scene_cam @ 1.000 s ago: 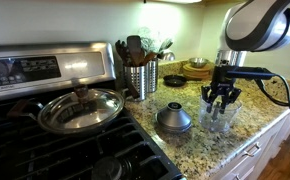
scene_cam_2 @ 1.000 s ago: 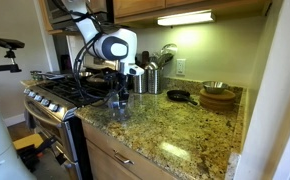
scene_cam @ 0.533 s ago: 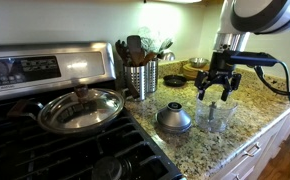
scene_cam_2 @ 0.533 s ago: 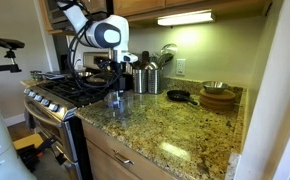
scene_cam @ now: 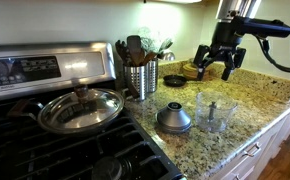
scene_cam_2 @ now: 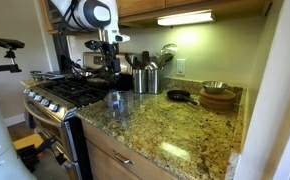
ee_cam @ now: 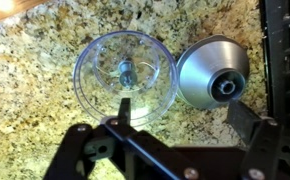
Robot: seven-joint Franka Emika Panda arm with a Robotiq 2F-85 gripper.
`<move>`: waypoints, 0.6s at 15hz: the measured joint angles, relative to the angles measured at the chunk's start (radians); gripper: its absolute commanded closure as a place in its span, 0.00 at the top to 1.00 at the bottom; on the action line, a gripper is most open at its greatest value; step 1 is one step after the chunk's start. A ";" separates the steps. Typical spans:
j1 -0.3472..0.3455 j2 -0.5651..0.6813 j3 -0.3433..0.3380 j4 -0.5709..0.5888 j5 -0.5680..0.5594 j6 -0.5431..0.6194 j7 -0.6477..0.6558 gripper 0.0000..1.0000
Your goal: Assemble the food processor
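The food processor lies in two parts on the granite counter. Its clear plastic bowl (scene_cam: 214,112) (ee_cam: 125,75) stands upright with a small hub at its centre. The silver dome top (scene_cam: 174,118) (ee_cam: 213,72) sits beside it, knob up, apart from the bowl. My gripper (scene_cam: 214,62) (scene_cam_2: 109,62) (ee_cam: 183,116) hangs high above the bowl, open, with nothing between its fingers. In an exterior view the bowl (scene_cam_2: 115,100) stands near the stove edge; I cannot make out the dome there.
A wide steel pan with a glass lid (scene_cam: 80,108) rests on the stove. A perforated steel utensil holder (scene_cam: 140,78) (scene_cam_2: 148,80) stands behind the dome. A small black skillet (scene_cam: 174,80) (scene_cam_2: 177,96) and wooden bowls (scene_cam: 197,68) (scene_cam_2: 218,96) sit further back.
The gripper was shut on the clear bowl a second ago. It opened, let the bowl go on the counter and rose well above it.
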 measured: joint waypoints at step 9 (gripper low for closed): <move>0.047 0.156 0.046 0.157 -0.002 0.004 -0.049 1.00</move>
